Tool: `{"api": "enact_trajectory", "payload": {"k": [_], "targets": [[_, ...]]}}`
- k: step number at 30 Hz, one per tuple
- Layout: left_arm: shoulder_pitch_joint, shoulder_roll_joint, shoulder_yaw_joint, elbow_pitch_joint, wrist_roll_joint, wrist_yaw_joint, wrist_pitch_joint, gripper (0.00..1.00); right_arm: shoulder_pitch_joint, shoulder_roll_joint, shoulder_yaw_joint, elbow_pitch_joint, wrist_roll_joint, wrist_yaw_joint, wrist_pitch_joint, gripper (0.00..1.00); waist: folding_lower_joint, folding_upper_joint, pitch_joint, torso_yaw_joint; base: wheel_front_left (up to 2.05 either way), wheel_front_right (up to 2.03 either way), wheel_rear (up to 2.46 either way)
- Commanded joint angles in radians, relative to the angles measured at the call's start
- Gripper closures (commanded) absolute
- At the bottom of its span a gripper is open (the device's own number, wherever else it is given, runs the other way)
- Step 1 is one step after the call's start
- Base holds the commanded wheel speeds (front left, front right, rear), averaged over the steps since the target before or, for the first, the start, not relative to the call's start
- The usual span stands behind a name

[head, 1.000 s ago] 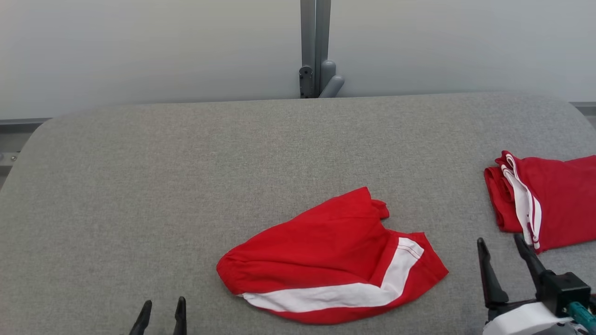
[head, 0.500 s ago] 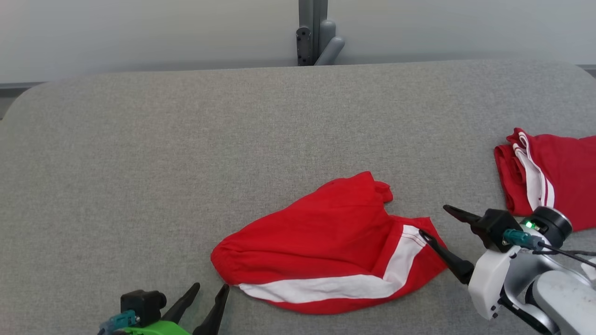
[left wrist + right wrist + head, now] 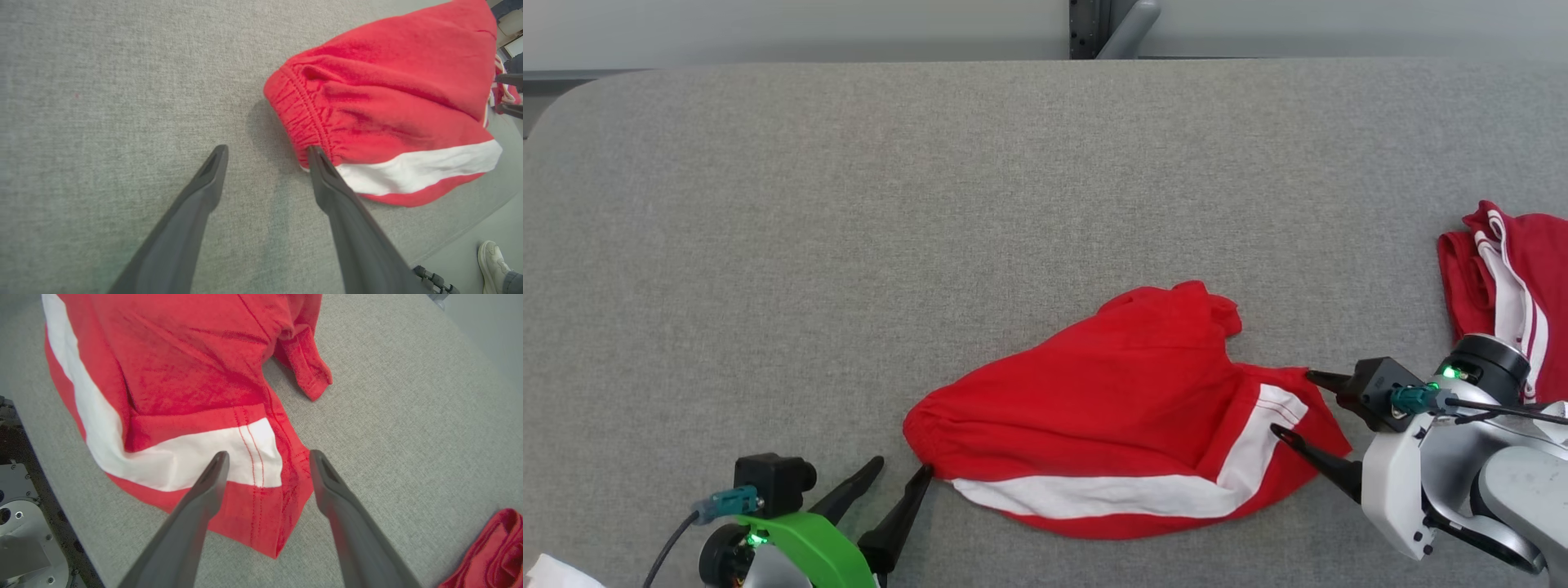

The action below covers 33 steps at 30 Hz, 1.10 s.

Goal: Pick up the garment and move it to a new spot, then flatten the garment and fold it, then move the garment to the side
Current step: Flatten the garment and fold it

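The garment (image 3: 1111,408) is a pair of red shorts with a white stripe, lying crumpled on the grey table at the centre right of the head view. My left gripper (image 3: 901,465) is open at the garment's left end, one fingertip touching the gathered waistband (image 3: 302,110). My right gripper (image 3: 1292,402) is open over the right hem, its fingers straddling the corner with the white stripe (image 3: 249,457). Nothing is gripped by either one.
A second red garment with white stripes (image 3: 1511,286) lies folded at the table's right edge. The grey fabric table (image 3: 849,245) stretches wide to the left and back. A grey post (image 3: 1107,24) stands behind it. A person's shoe (image 3: 492,261) shows beyond the table's edge.
The head camera has tilted down. My left gripper has come up to the waistband and my right gripper has swung left onto the garment's hem. Both stay open.
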Motion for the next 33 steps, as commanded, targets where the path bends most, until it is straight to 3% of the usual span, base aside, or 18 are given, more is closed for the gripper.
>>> {"api": "enact_trajectory", "payload": {"k": [1,7,10,15,18,27,29,31,32,33], "targets": [[-0.032,0.021,-0.021,0.001,-0.018,-0.003,0.003,0.00,-0.029,-0.005,0.030,0.002,0.013,-0.001,0.004,0.00,-0.0001,-0.0001,0.022,0.010,0.00,0.00,0.00],[-0.066,0.061,-0.082,-0.013,-0.079,-0.003,0.013,0.00,-0.086,-0.028,0.115,0.002,0.044,-0.001,0.020,0.00,-0.0001,-0.0001,0.039,0.017,0.00,0.00,0.00],[-0.077,0.070,-0.109,-0.015,-0.106,-0.003,0.005,0.00,-0.103,-0.034,0.138,0.009,0.059,-0.001,0.011,0.18,-0.0001,-0.0001,0.040,0.020,0.00,0.00,0.00],[-0.092,0.082,-0.139,-0.013,-0.139,-0.003,-0.004,0.00,-0.119,-0.039,0.157,0.020,0.077,-0.001,0.000,0.23,-0.0001,-0.0001,0.038,0.025,0.00,0.00,0.00],[-0.102,0.091,-0.159,-0.010,-0.163,-0.003,-0.011,0.00,-0.124,-0.040,0.170,0.026,0.087,-0.001,-0.002,0.41,-0.0001,-0.0001,0.039,0.026,0.00,0.00,0.00],[-0.142,0.112,-0.215,0.002,-0.209,-0.003,-0.039,0.00,-0.142,-0.032,0.195,0.060,0.103,-0.001,-0.018,0.56,-0.0001,-0.0001,0.047,0.031,0.00,0.00,0.00],[-0.144,0.117,-0.227,0.003,-0.224,-0.003,-0.041,0.00,-0.144,-0.026,0.199,0.068,0.107,-0.001,-0.022,0.66,-0.0001,-0.0001,0.046,0.031,0.00,0.00,0.00],[-0.149,0.126,-0.241,0.003,-0.236,-0.003,-0.040,0.00,-0.147,-0.021,0.204,0.074,0.112,-0.001,-0.026,0.84,-0.0001,-0.0001,0.045,0.030,0.00,0.00,0.00],[-0.150,0.128,-0.247,0.002,-0.244,-0.003,-0.040,0.00,-0.148,-0.019,0.206,0.076,0.115,-0.001,-0.027,0.98,-0.0001,-0.0001,0.045,0.029,0.00,0.00,0.00],[-0.151,0.131,-0.252,0.001,-0.250,-0.003,-0.039,0.00,-0.150,-0.019,0.209,0.079,0.117,-0.001,-0.026,1.00,-0.0001,-0.0001,0.044,0.028,0.00,0.00,0.00]]}}
